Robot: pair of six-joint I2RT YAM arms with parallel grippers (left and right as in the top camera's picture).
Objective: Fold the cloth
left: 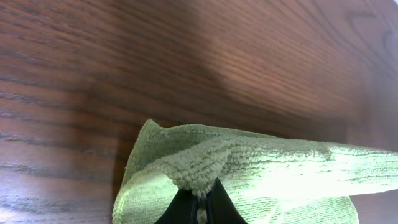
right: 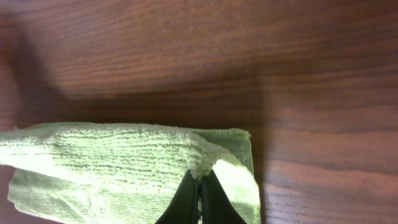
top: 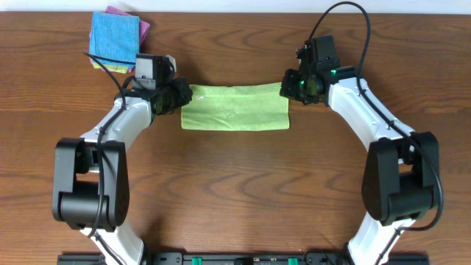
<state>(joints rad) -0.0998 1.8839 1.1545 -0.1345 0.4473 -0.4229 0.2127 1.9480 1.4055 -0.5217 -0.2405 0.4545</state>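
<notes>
Pinching the cloth (top: 235, 107) at both ends, your left gripper (left: 202, 200) and right gripper (right: 200, 190) each have their fingers pressed together on a raised corner. The lime-green rectangle lies doubled over on the wooden table (top: 235, 184), between the two arms and well apart from the blue cloth (top: 114, 37) stacked at the far left. Expect it to handle light, limp and soft: fuzzy ribbed microfibre, no stiffness, so it sags and drags unless you take it by corners or hem, though the wrist views don't really show whether each pinch catches one layer or two.
</notes>
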